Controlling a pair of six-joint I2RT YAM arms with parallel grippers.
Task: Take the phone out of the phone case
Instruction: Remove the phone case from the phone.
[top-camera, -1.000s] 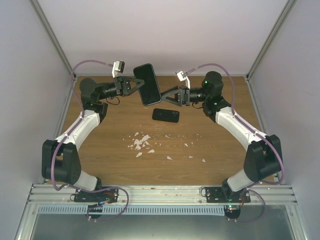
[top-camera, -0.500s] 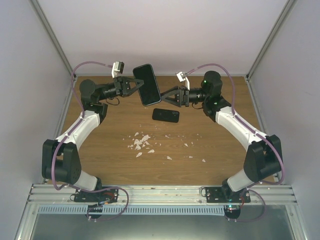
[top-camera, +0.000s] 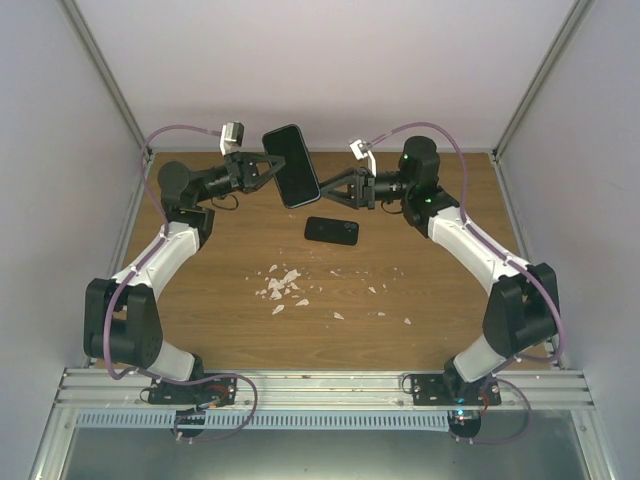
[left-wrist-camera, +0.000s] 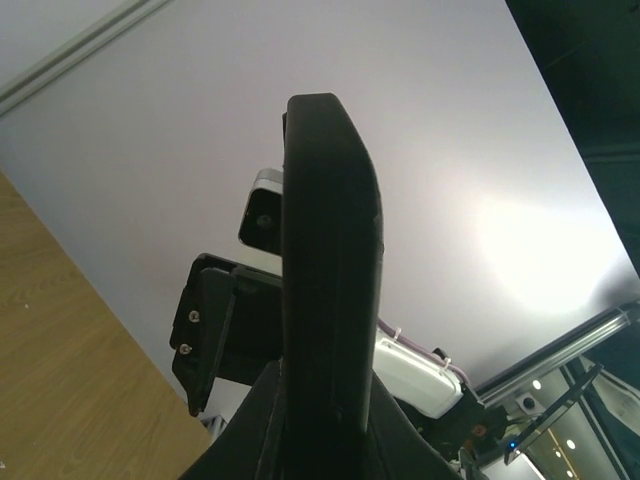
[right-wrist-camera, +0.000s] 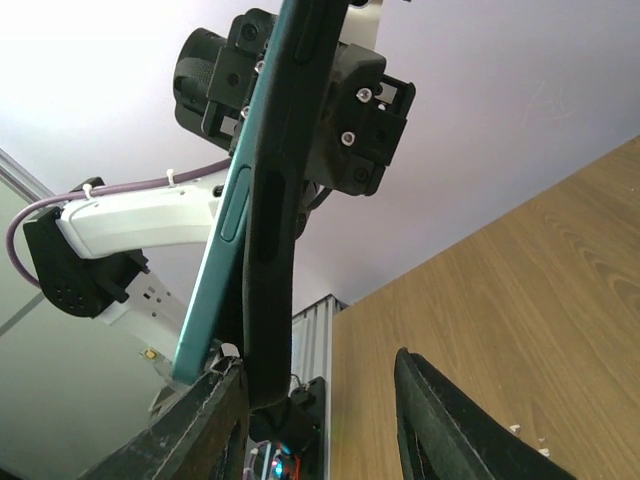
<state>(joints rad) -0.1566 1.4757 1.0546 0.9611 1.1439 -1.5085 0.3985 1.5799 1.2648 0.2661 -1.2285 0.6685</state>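
Teal phone in its matte black case, held aloft at twelve o'clock over the wooden table.
Left gripper clamps its nine o'clock edge; right gripper has moved in at four o'clock, jaws narrowing but not yet pinching, so peeling looks imminent. Smooth slab, rounded rubbery rim.

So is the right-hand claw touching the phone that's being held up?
Cannot tell. In the right wrist view the phone stands between the fingers of the right gripper: one shows a clear gap, the other overlaps the phone's lower edge.
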